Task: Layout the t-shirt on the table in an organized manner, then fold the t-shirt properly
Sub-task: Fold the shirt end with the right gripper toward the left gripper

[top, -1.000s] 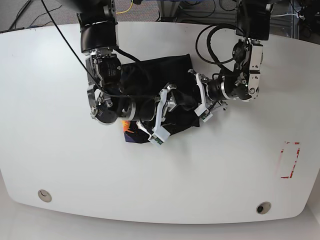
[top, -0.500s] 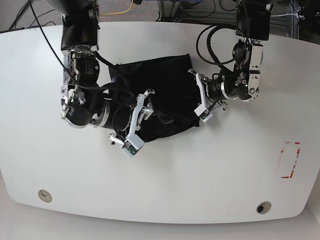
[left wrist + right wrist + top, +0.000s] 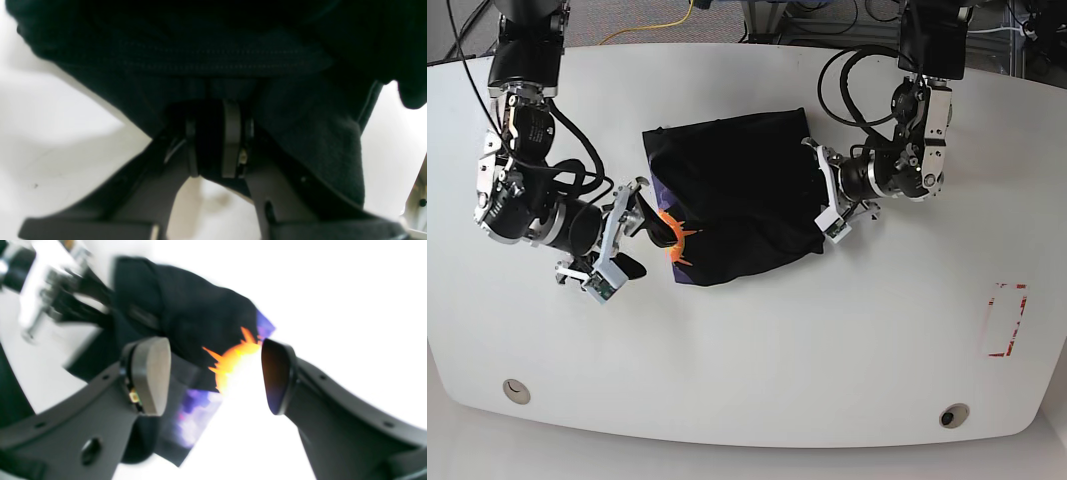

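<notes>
At the near edge of the big white smooth table [image 3: 757, 400] sit two round grommet holes, one toward the base view's left [image 3: 516, 390] and one toward its right [image 3: 953, 414], and a small red rectangle marking [image 3: 1005, 320] lies near the right rim. Farther in, the large black soft cloth t-shirt [image 3: 732, 195] lies bunched in a rough folded heap at mid-table, its small orange-yellow and purple print [image 3: 674, 238] showing at the heap's left edge. Just beside that edge, on the base view's left, the right gripper [image 3: 632, 229] stands with its jaws spread wide and nothing between them; its wrist view shows the two grey fingers [image 3: 151, 373] well apart with the orange print [image 3: 233, 356] and black cloth beyond the gap, though that view is blurred. On the opposite side of the heap, the left gripper [image 3: 819, 195] is at the shirt's right edge, and its wrist view shows the fingers [image 3: 231, 140] pressed close together on a fold of black cloth [image 3: 206, 53], which drapes over and around them with white tabletop [image 3: 53, 133] showing on either side. Beyond the table's far rim, cables and a yellow cord [image 3: 652, 28] lie on the floor.
</notes>
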Robot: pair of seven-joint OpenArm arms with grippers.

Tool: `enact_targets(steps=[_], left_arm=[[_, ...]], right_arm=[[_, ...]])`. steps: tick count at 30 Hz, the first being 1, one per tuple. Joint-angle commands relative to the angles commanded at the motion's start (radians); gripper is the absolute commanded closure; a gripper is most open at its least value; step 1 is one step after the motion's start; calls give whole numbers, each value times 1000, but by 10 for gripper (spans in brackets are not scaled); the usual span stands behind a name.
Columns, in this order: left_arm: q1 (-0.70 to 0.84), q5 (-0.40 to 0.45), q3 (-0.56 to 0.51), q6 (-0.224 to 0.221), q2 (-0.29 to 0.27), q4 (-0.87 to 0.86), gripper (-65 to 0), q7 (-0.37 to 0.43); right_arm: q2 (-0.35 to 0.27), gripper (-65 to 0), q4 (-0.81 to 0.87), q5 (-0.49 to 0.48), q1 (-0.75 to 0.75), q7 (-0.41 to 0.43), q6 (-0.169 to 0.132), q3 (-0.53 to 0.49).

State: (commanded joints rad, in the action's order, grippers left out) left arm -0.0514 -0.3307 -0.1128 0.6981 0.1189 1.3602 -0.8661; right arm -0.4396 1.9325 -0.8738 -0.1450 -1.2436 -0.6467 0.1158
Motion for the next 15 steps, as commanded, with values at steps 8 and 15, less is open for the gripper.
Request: enact_targets(steps=[8, 15], left_arm=[[2, -2, 2, 0, 0, 0, -82, 0], [2, -3, 5, 0, 0, 0, -82, 0]], right_arm=[[23, -152, -11, 86, 92, 0, -6, -5], [97, -170, 8, 130, 149, 0, -6, -52]])
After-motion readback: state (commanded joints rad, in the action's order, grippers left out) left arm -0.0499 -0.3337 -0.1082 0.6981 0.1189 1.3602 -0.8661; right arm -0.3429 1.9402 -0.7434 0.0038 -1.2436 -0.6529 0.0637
